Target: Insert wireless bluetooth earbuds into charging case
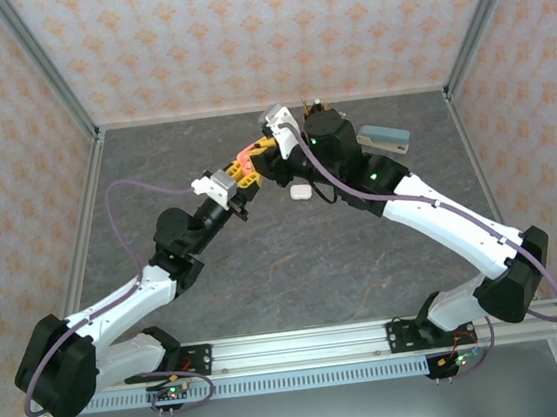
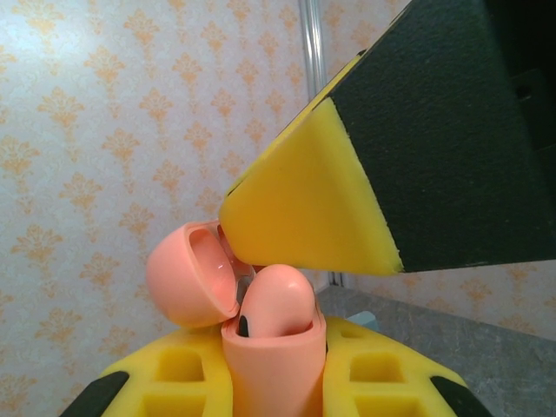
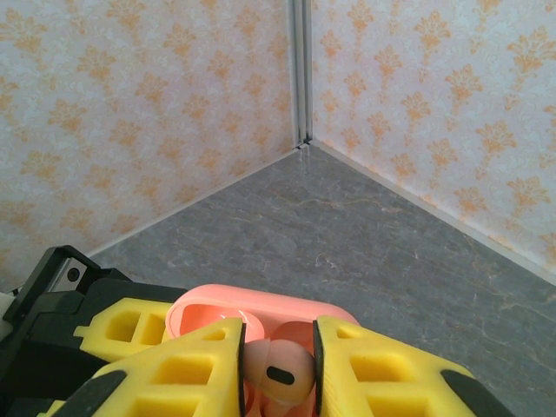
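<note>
The left gripper (image 1: 242, 172) is clamped on the open salmon-pink charging case (image 2: 274, 369), up off the table toward twelve o'clock. The right gripper (image 3: 278, 339) narrowly pinches a salmon-pink earbud (image 3: 274, 378) standing in the case's mouth.

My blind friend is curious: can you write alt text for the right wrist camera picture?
A pink earbud sits pinched between the right gripper's two yellow fingers, partly inside an open pink charging case. Behind are a grey marbled table and a corner of orange-patterned walls.
</note>
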Robot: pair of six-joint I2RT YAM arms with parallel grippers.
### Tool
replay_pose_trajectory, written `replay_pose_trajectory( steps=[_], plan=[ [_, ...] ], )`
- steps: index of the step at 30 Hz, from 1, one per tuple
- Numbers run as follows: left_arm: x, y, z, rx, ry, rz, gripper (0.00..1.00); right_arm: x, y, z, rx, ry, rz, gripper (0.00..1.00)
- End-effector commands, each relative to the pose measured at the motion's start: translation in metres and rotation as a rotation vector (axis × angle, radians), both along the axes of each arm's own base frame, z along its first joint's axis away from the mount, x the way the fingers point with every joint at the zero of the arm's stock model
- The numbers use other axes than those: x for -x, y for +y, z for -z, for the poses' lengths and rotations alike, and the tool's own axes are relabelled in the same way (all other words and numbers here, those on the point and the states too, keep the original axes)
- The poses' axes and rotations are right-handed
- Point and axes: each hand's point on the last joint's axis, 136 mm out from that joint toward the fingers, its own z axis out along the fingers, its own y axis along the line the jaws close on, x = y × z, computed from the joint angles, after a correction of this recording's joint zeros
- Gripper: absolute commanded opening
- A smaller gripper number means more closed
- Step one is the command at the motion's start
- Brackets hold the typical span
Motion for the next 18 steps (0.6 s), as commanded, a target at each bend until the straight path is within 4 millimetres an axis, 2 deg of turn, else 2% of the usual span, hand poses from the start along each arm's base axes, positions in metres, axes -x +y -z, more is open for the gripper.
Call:
replay_pose_trajectory(
  steps=[1,9,18],
  plan=[
    [0.005,0.002,-0.034,0.048,-0.09,0.001,0.0,0.022,0.007,0.011,0.038,0.028,-0.082,0.24],
    [0.005,0.001,-0.035,0.047,-0.091,0.002,0.0,0.013,-0.002,0.011,0.05,0.006,-0.011,0.24],
    [0.005,0.001,-0.033,0.048,-0.086,0.005,0.0,0.004,-0.011,-0.013,-0.003,-0.047,0.068,0.23]
  ],
)
